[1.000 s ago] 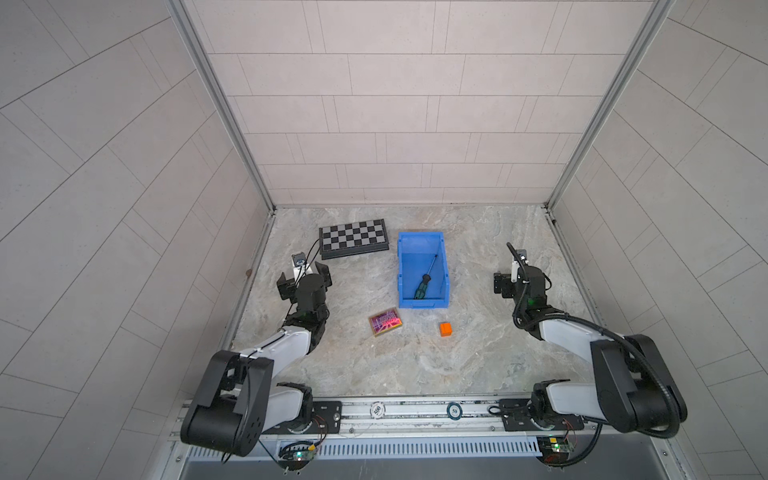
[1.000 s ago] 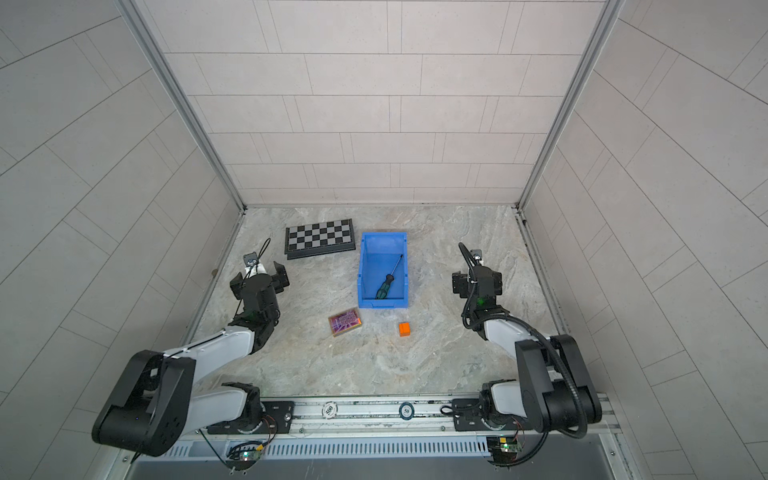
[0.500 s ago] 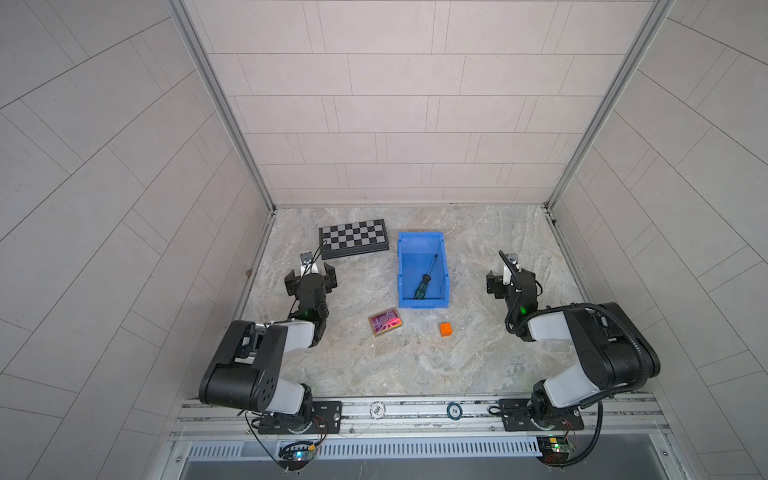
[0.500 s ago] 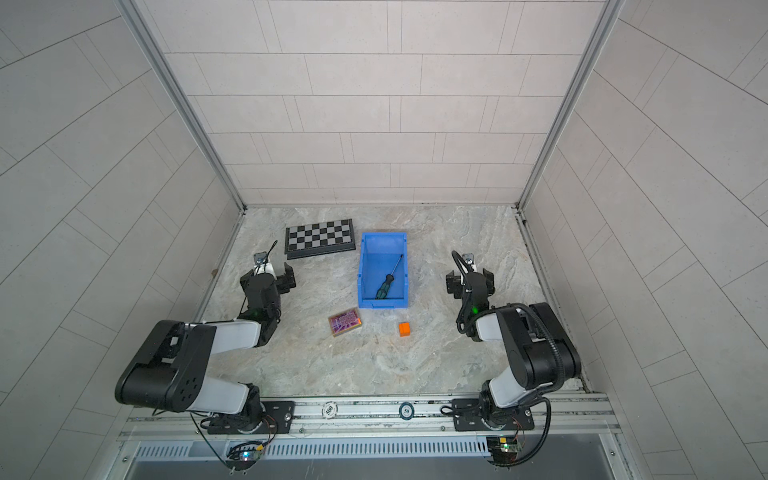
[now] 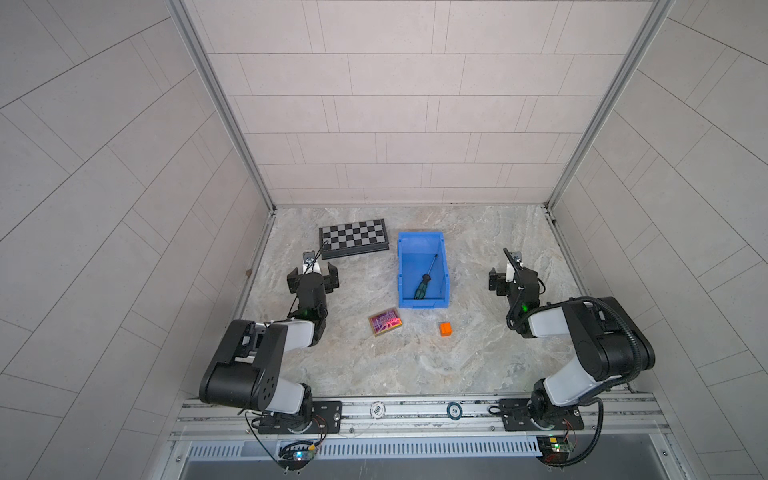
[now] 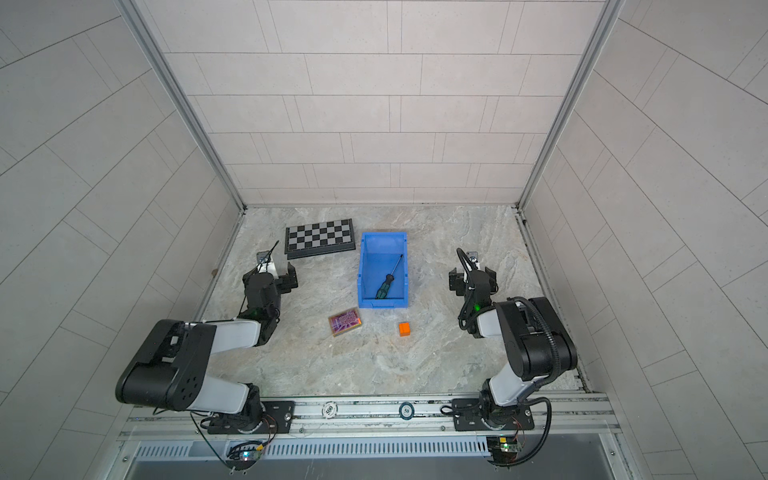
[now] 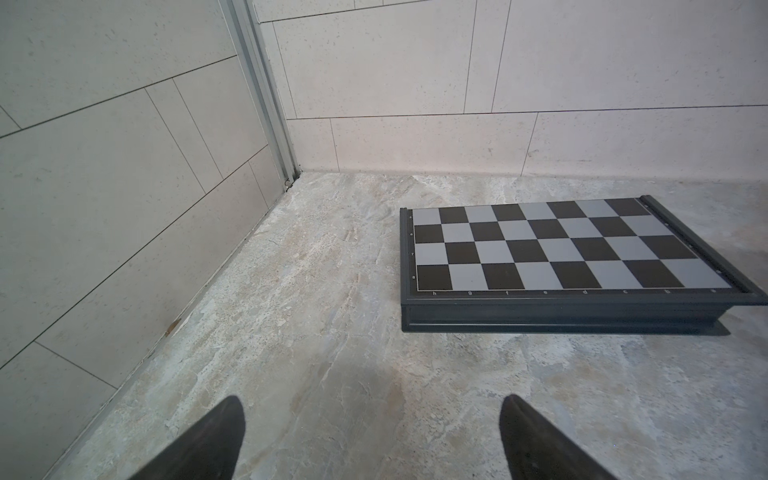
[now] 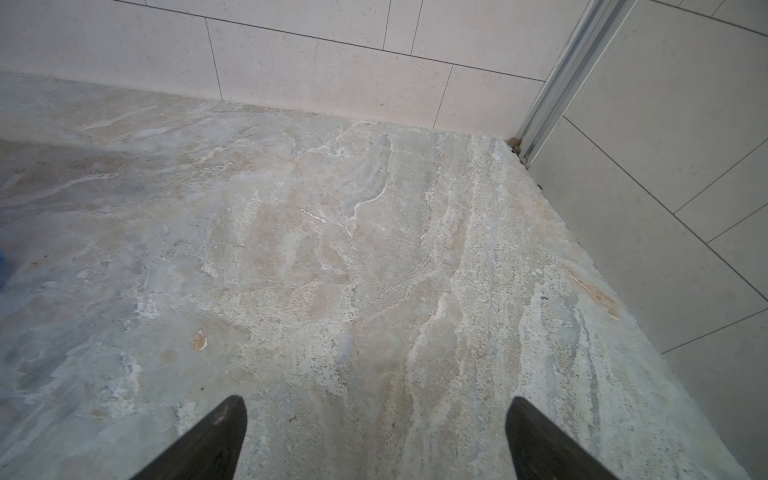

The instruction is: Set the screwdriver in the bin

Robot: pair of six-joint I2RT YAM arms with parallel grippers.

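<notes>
The screwdriver (image 5: 424,282) is seen inside the bin (image 5: 401,266) in both top views. It lies flat and slanted on the blue floor. The green and black handle is turned toward the bin's low-cut near end, and the thin shaft toward its tall far wall. With walls on every side, it is judged to be kept from rolling out, and the task is judged done.

The left claw (image 5: 312,277) is held well apart from the bin, on the left arm's side of it, with its jaws spread wide. In the left wrist view only bare table (image 7: 332,353) is seen between the two dark fingertips (image 7: 216,440). The right claw (image 5: 513,283) is held well apart from the bin on the opposite side, likewise spread and empty, as the right wrist view confirms. Both arms are held out forward from their bases. This is taken to be a resting posture, by which the space over the bin is left free.

A chessboard (image 5: 354,239) is laid near the bin's far corner on the left arm's side. A pink card (image 5: 385,322) and an orange cube (image 5: 445,328) are set near the bin's low end. None of these is touched, and none is judged to be needed.
</notes>
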